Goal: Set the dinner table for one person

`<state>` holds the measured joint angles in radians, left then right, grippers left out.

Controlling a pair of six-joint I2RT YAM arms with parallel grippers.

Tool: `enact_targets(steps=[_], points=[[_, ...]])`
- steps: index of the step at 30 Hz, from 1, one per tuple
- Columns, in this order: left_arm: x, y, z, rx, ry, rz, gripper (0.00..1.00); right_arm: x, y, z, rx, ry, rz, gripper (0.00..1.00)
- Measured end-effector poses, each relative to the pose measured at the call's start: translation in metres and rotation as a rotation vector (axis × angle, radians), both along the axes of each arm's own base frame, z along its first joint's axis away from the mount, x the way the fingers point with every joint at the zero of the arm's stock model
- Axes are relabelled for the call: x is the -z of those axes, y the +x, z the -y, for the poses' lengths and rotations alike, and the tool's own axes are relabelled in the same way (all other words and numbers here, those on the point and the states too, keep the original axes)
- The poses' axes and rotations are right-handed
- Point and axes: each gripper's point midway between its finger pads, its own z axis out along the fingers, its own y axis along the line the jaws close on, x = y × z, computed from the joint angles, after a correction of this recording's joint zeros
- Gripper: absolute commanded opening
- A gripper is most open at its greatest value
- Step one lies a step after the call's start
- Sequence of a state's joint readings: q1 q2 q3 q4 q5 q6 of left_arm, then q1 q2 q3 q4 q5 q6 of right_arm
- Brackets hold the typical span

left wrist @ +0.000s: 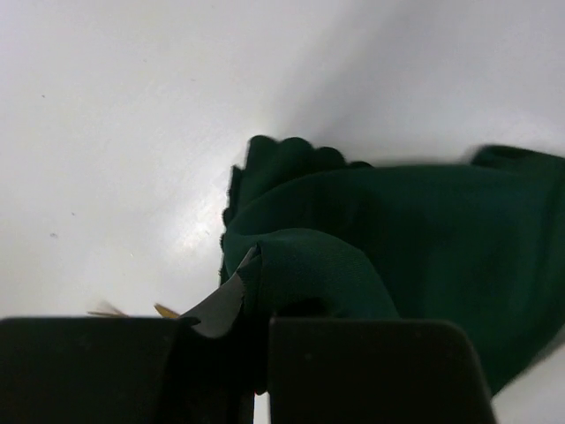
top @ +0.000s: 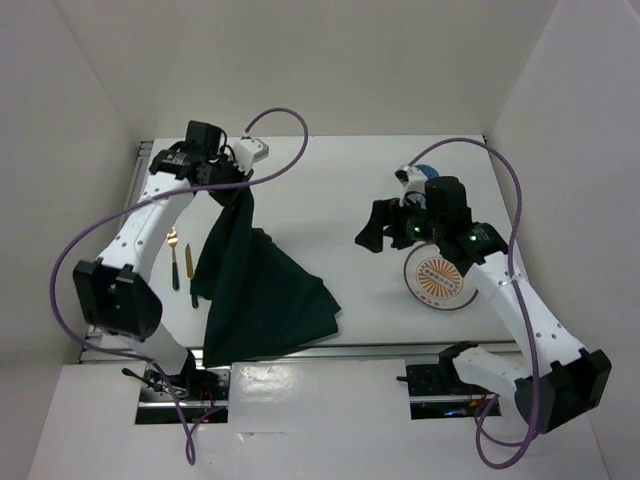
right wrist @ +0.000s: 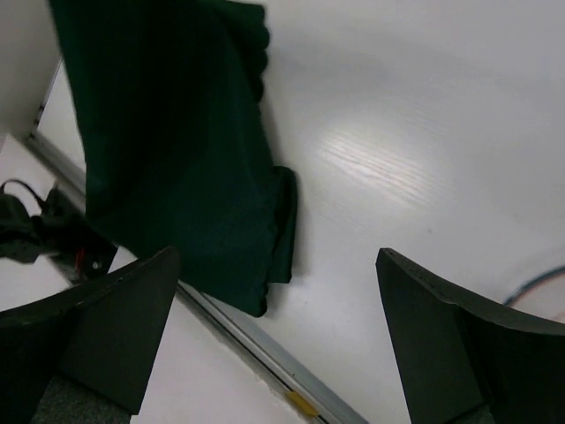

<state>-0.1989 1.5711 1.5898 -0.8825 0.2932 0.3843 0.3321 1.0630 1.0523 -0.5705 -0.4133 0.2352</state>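
Observation:
The dinner table point(top: 330, 190) is a large white tabletop with an aluminium rail point(top: 330, 350) along its near edge. My left gripper point(top: 228, 180) is shut on a corner of the dark green cloth point(top: 255, 290) and holds it up. The cloth hangs down and its lower part lies on the table near the front rail. In the left wrist view the cloth point(left wrist: 406, 238) bunches between my shut left gripper point(left wrist: 256, 353). My right gripper point(top: 373, 228) is open and empty above the table's middle. In the right wrist view its fingers point(right wrist: 115, 327) stand wide apart over bare table, right of the cloth point(right wrist: 177, 150).
A white plate with an orange pattern point(top: 440, 280) lies under my right arm. Two gold utensils with dark handles point(top: 193, 285) lie left of the cloth. A blue object point(top: 425, 168) sits behind the right wrist. The rail point(right wrist: 265, 349) runs below the right gripper.

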Motion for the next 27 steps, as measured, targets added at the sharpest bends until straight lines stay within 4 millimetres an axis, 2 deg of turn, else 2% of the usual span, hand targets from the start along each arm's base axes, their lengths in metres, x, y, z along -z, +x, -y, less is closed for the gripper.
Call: enact_targets(steps=[2,3,4,6,9,10,11,14,18,22,24,25,27], points=[[0.013,0.025,0.0,-0.049,0.009,-0.02,0.0,0.011,-0.005,-0.019,-0.066,-0.014,-0.024,1.0],[0.016,0.029,0.001,-0.06,0.008,-0.026,0.0,0.019,-0.007,-0.031,-0.097,-0.038,-0.035,1.0],[0.021,0.036,0.0,-0.075,0.011,-0.038,0.0,0.036,-0.011,-0.049,-0.125,-0.103,-0.063,1.0],[0.027,0.044,0.001,-0.097,0.013,-0.051,0.0,0.056,-0.024,-0.094,-0.222,-0.205,-0.069,1.0],[0.025,0.054,0.001,-0.123,0.008,-0.045,0.0,0.101,-0.045,-0.168,-0.322,-0.417,-0.043,1.0],[0.022,0.058,0.0,-0.129,0.007,-0.037,0.0,0.114,-0.055,-0.189,-0.352,-0.46,-0.026,1.0],[0.02,0.06,0.0,-0.131,0.005,-0.029,0.0,0.127,-0.064,-0.201,-0.375,-0.498,-0.005,1.0],[0.013,0.066,-0.002,-0.145,0.005,-0.003,0.0,0.153,-0.098,-0.213,-0.452,-0.569,0.039,1.0],[0.014,0.072,-0.011,-0.18,-0.003,0.01,0.0,0.162,-0.134,-0.231,-0.546,-0.542,0.085,1.0],[0.015,0.075,-0.025,-0.214,-0.003,0.008,0.0,0.176,-0.143,-0.246,-0.558,-0.562,0.123,1.0],[0.015,0.076,-0.028,-0.221,-0.005,0.007,0.0,0.196,-0.143,-0.249,-0.553,-0.604,0.127,0.94],[0.016,0.076,-0.03,-0.227,-0.006,0.007,0.0,0.222,-0.138,-0.247,-0.538,-0.67,0.122,0.82],[0.017,0.077,-0.035,-0.236,-0.009,0.006,0.0,0.228,-0.134,-0.247,-0.534,-0.702,0.132,0.66]])
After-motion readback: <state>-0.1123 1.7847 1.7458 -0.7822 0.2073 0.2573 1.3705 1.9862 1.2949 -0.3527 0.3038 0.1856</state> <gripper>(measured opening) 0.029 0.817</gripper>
